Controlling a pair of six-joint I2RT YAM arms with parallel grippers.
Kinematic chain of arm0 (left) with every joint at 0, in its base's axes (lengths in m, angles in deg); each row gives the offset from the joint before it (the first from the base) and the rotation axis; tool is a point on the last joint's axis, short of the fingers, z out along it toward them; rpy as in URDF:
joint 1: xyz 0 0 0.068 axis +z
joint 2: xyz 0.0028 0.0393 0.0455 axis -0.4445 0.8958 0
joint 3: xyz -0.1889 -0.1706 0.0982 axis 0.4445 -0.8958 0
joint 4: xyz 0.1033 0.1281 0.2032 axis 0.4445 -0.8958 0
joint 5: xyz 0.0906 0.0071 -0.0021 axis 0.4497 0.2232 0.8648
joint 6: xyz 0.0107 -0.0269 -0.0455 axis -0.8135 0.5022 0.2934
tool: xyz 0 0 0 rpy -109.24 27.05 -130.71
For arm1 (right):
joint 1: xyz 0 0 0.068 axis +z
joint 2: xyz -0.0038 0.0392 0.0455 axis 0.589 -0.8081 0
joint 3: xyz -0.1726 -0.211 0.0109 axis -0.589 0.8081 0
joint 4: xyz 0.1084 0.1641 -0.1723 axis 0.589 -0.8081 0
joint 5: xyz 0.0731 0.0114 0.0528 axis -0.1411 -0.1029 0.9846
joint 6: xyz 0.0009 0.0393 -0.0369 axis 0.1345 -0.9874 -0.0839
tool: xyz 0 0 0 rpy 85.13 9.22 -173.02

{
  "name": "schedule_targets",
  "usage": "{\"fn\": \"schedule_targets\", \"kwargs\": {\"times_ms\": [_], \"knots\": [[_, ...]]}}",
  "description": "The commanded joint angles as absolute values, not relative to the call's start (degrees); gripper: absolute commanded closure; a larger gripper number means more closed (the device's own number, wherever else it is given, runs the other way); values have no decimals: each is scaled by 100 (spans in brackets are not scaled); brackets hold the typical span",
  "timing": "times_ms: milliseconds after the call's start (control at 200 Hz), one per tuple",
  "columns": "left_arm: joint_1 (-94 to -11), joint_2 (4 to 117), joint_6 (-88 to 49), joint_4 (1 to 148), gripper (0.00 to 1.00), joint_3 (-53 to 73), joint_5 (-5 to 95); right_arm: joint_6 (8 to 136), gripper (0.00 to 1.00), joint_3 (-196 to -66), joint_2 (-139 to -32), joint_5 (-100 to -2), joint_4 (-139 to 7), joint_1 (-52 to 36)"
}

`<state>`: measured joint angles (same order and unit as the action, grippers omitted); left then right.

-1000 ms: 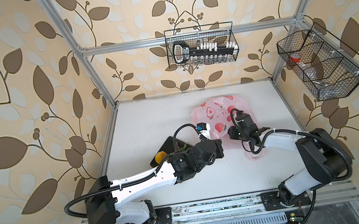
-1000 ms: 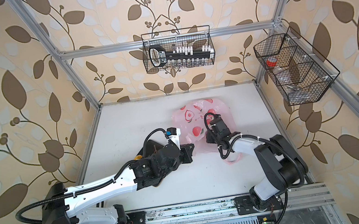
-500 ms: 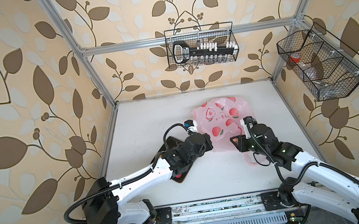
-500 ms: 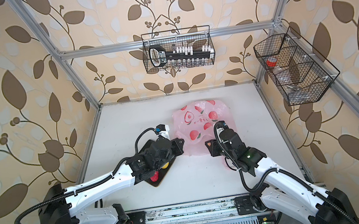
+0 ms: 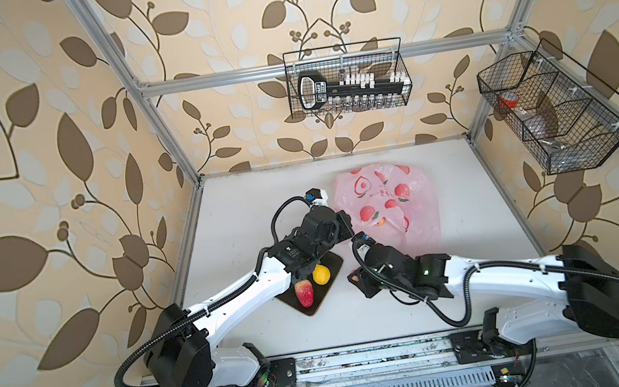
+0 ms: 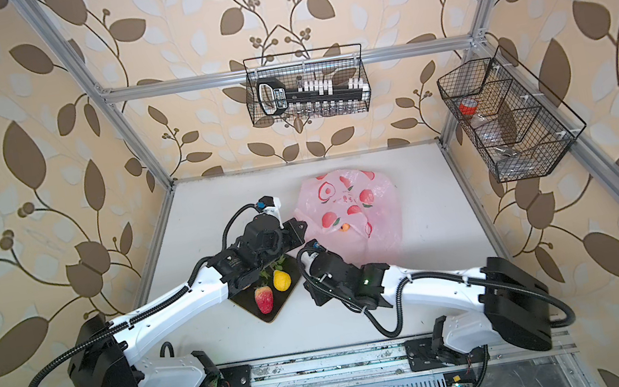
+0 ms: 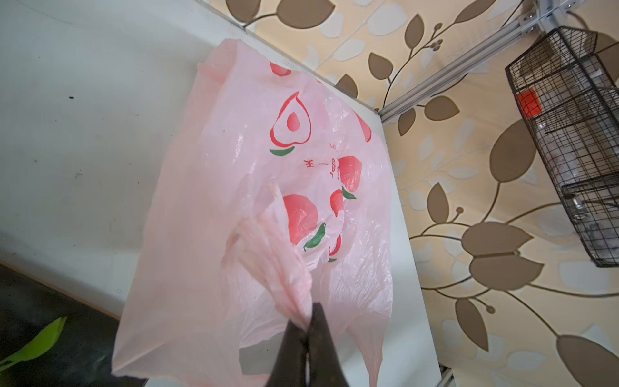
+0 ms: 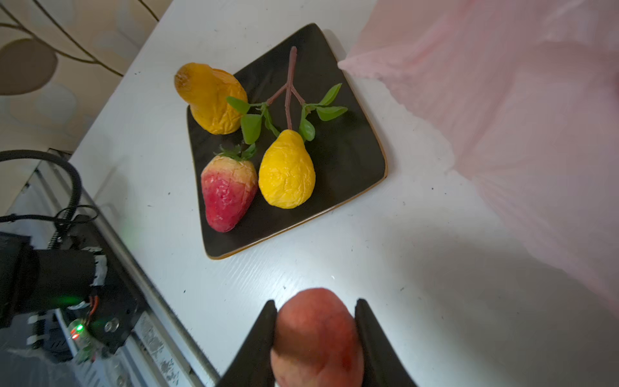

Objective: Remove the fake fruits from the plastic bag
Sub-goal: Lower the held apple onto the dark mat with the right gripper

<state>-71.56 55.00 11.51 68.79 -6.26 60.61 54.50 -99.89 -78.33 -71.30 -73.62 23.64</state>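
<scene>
**Peach in your right gripper, bag handle in your left**

Your left gripper [image 7: 307,330] has its jaws pressed together on a twisted loop handle of the pink plastic bag [image 7: 234,160]. The handle is drawn up taut from the bag's crumpled body. In both top views the bag [image 5: 397,197] [image 6: 355,204] lies on the white table [image 5: 245,221] towards the back, right of centre. A small orange fruit [image 5: 379,222] shows among its folds.

Your right gripper [image 8: 315,303] is clamped on a pink-red peach [image 8: 316,338], with one finger against each side of it. In a top view that gripper sits just right of the black square plate [image 8: 355,157], clear of the bag.

Three fake fruits already rest on the plate. They are a red strawberry [image 8: 227,197] with a green cap, a yellow lemon [image 8: 287,174] on a leafy stem touching its side, and a wrinkled orange-yellow fruit [image 8: 211,100] at the plate's far corner. In the top views your left arm covers that last fruit, so only the strawberry [image 5: 304,293] and lemon [image 5: 321,274] show there.
</scene>
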Motion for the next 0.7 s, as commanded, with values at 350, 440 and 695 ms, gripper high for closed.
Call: {"fn": "schedule_targets", "kwargs": {"times_ms": [350, 440, 695], "knots": [[-7090, 5168, 884, 6572, 100, -534, 6032, 4753, 67, -10418, -9493, -7185, -5212, 1912], [-7027, 5216, 893, 6476, 100, -482, 6030, 4692, 67, -10506, -9817, -7250, -5011, 1852], [-6850, 5190, 969, 6381, 100, -513, 5964, 4688, 55, -10686, -10256, -7000, -4664, 1765]]}}
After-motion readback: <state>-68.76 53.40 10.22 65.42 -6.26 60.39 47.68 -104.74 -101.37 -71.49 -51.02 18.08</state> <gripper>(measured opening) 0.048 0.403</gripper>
